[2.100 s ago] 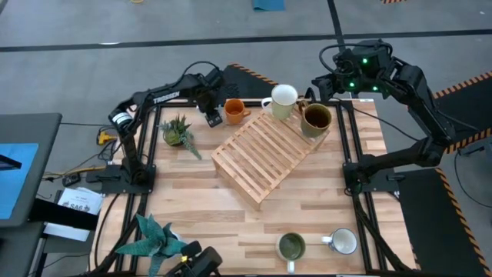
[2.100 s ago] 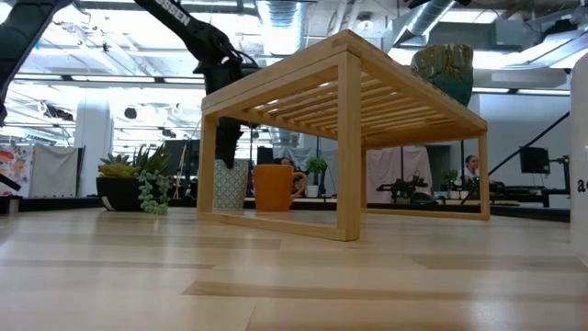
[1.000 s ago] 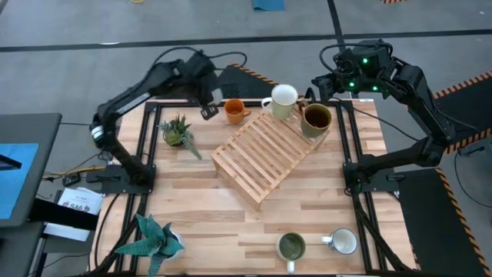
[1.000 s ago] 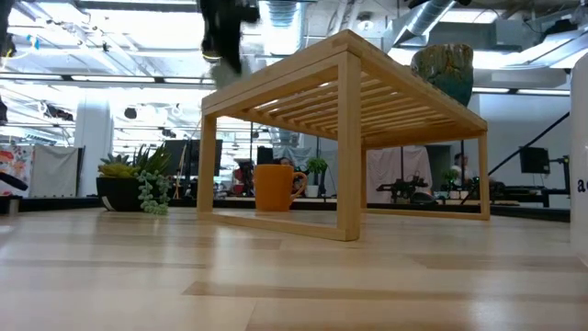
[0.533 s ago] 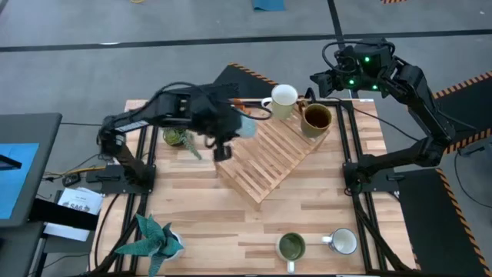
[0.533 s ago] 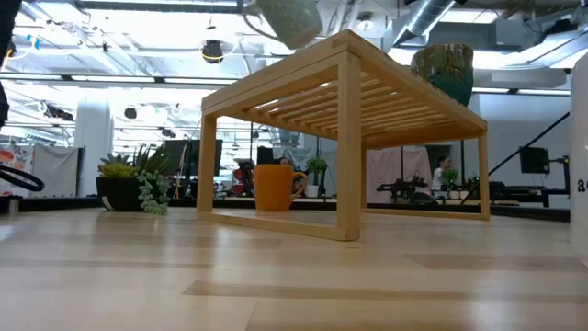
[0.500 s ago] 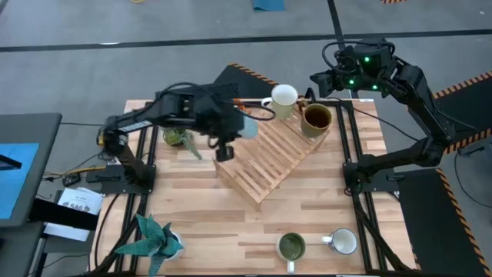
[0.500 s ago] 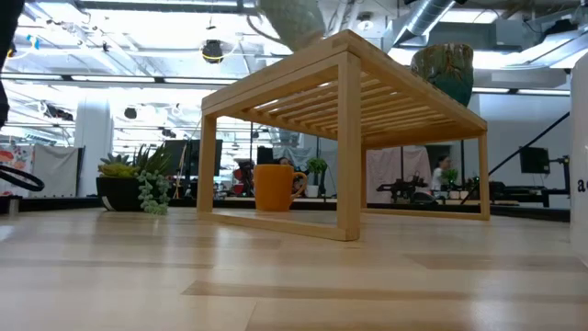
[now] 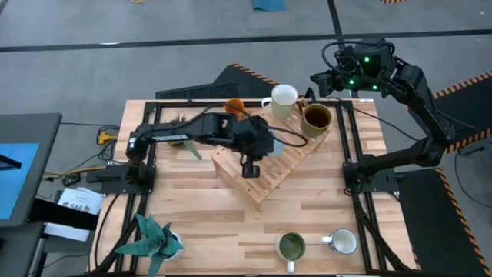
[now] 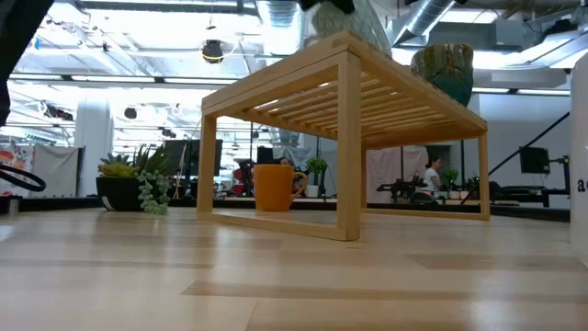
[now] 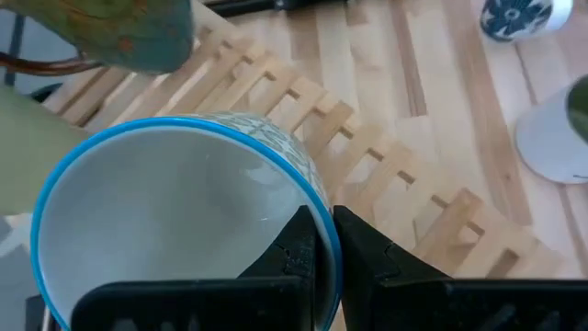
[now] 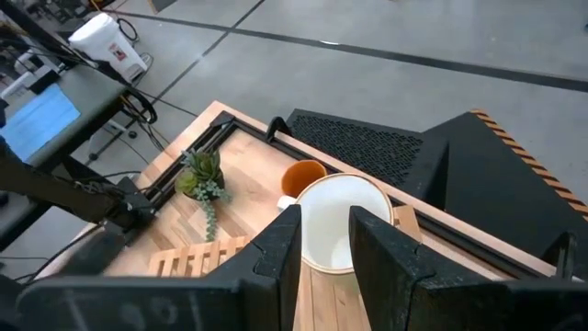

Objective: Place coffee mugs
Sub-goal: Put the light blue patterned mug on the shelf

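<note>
Left wrist view shows my left gripper [image 11: 320, 241] pinched narrow on the rim of the blue-outside mug [image 11: 175, 221], one finger inside and one outside, with the wooden slatted rack [image 11: 367, 156] beneath. From above, this gripper [image 9: 252, 158] hangs over the middle of the rack [image 9: 269, 165]. My right gripper [image 12: 322, 244] waits off the table's far right corner, fingers slightly apart and holding nothing. The cream mug [image 9: 283, 100] and brown mug [image 9: 315, 117] stand on the rack's far end; the orange mug [image 9: 234, 105] sits on the table just behind the rack.
</note>
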`<state>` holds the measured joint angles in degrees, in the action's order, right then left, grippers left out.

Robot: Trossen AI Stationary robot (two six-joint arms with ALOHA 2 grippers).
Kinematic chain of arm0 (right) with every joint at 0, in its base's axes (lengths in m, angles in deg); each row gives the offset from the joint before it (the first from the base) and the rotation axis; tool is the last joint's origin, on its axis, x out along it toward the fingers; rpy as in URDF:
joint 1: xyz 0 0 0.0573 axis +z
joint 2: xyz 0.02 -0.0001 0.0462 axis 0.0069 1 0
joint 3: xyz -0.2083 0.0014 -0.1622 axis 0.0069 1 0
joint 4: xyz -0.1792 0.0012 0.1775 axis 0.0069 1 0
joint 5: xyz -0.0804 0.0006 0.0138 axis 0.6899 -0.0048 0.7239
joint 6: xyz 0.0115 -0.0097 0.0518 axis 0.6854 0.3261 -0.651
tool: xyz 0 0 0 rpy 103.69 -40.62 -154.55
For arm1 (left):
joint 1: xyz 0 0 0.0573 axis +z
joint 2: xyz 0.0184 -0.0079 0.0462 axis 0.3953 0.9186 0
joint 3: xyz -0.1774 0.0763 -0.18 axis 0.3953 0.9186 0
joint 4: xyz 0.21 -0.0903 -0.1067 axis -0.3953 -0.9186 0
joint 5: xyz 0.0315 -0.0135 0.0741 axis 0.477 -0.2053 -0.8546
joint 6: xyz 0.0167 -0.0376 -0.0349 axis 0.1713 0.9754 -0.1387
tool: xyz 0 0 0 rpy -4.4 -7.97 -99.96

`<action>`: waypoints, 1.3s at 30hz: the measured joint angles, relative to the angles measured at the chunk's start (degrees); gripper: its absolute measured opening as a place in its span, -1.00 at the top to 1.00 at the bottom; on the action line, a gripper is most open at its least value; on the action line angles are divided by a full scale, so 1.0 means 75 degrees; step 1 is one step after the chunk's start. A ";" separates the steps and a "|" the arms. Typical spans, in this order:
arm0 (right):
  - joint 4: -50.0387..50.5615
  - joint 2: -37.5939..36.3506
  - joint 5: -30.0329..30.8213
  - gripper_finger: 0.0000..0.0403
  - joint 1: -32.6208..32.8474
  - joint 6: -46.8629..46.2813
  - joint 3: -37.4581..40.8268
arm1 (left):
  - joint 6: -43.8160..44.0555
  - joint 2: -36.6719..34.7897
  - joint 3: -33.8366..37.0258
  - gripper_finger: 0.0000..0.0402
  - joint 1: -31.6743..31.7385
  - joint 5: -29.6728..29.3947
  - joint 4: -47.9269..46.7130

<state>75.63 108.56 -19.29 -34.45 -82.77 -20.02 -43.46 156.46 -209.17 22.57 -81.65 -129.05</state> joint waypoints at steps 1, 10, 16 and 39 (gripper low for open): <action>-0.0001 0.0000 0.0000 0.40 0.0000 -0.0002 0.0000 | -0.0022 0.0055 0.0000 0.98 0.0000 0.0001 0.0050; 0.0004 0.0000 0.0000 0.40 0.0000 -0.0003 0.0000 | -0.0438 0.0390 0.0000 0.93 -0.0005 0.0268 0.0921; 0.0009 0.0000 -0.0003 0.40 0.0000 -0.0006 0.0000 | -0.0616 0.0691 0.0012 0.92 -0.0003 0.0264 0.1009; 0.0006 0.0000 -0.0004 0.40 0.0004 -0.0006 0.0000 | -0.0756 0.0841 -0.0012 0.90 0.0000 -0.0003 0.1412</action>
<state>75.68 108.56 -19.32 -34.42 -82.81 -20.02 -49.13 162.76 -209.26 22.57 -81.67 -118.46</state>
